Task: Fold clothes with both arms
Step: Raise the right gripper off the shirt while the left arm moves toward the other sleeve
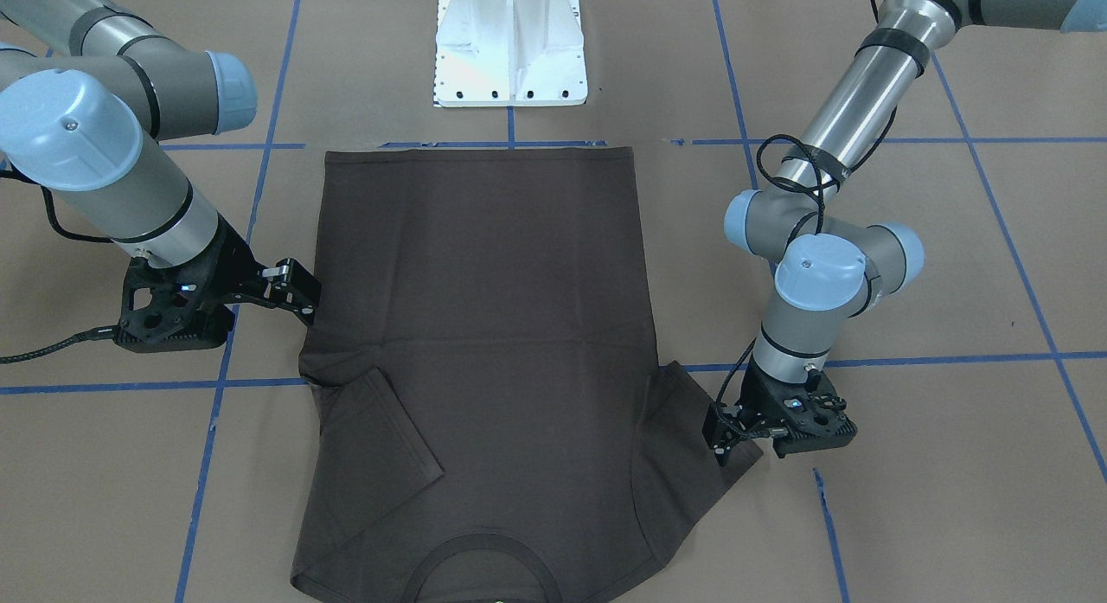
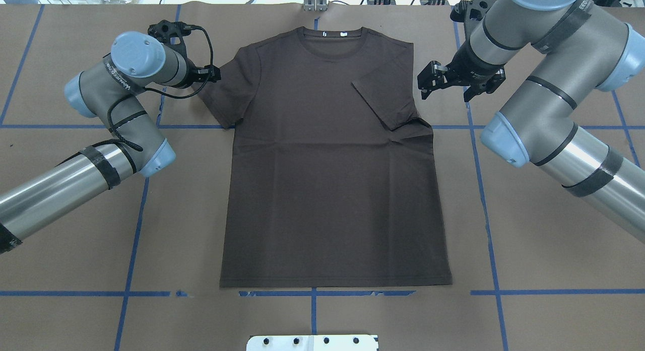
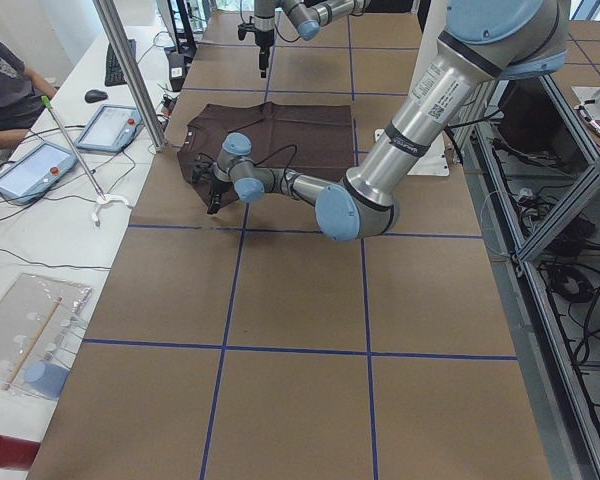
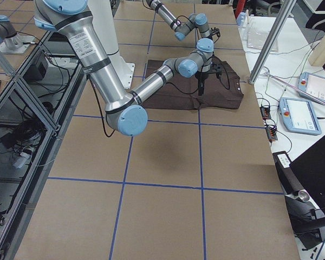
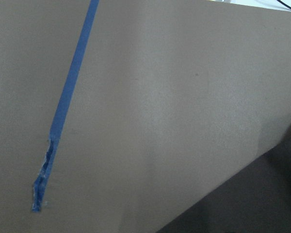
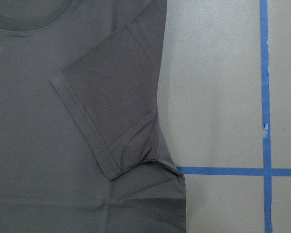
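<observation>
A dark grey-brown T-shirt (image 2: 327,180) lies flat on the brown table, its collar (image 2: 330,39) at the far edge. The sleeve on my right side (image 6: 111,111) is folded inward onto the body. My right gripper (image 2: 426,85) hovers open just beside that shoulder, holding nothing. The other sleeve (image 2: 234,86) lies spread out flat. My left gripper (image 1: 720,437) sits low on the table with its tips at that sleeve's outer edge. Whether its jaws are closed on the cloth I cannot tell. The left wrist view shows only table and a corner of the shirt (image 5: 262,204).
Blue tape lines (image 2: 133,225) grid the brown table. The white pedestal base (image 1: 510,45) stands at the robot's side, just past the shirt's hem (image 2: 332,283). In the left side view a person (image 3: 5,85) sits at a bench with tablets beside the table.
</observation>
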You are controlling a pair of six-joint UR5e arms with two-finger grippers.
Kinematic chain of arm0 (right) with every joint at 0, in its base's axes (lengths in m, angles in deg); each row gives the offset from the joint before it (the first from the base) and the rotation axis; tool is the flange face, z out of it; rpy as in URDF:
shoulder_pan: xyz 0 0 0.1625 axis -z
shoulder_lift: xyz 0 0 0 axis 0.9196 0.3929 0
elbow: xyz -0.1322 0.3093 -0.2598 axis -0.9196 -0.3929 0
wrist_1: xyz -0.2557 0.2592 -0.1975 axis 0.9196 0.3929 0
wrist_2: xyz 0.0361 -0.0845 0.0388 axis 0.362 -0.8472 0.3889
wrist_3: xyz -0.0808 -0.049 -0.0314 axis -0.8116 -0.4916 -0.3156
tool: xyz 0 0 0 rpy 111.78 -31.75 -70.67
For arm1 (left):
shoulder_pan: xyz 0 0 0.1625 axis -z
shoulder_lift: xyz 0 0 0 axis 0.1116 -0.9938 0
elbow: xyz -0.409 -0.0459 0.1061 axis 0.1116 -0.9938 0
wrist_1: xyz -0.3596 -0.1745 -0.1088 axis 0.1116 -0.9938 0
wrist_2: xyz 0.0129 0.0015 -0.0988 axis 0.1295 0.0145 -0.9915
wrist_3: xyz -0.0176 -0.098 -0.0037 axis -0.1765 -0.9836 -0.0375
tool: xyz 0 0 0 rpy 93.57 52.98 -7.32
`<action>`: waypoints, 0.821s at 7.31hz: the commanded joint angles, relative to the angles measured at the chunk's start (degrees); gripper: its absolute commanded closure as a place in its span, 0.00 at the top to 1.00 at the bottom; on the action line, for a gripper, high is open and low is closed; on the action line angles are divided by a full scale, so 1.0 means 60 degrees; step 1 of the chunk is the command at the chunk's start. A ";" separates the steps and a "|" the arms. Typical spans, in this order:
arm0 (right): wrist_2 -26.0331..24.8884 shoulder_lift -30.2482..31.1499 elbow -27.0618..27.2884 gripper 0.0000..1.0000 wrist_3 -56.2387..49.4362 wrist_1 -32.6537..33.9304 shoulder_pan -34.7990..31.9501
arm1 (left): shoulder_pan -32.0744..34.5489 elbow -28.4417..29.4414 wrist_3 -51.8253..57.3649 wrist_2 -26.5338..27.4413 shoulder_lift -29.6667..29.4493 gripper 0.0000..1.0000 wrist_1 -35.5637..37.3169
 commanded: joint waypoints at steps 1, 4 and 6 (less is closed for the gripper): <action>0.0013 0.0000 -0.0003 1.00 0.0016 -0.0001 0.0001 | 0.0004 0.0013 0.0104 0.0006 0.0041 0.84 0.0002; -0.0002 -0.0015 0.0011 1.00 0.0016 -0.0001 0.0001 | 0.0004 -0.0002 0.0104 -0.0008 0.0070 0.61 0.0002; -0.0002 -0.0015 0.0011 1.00 0.0016 -0.0001 0.0001 | 0.0004 -0.0031 0.0118 -0.0008 0.0085 0.51 0.0002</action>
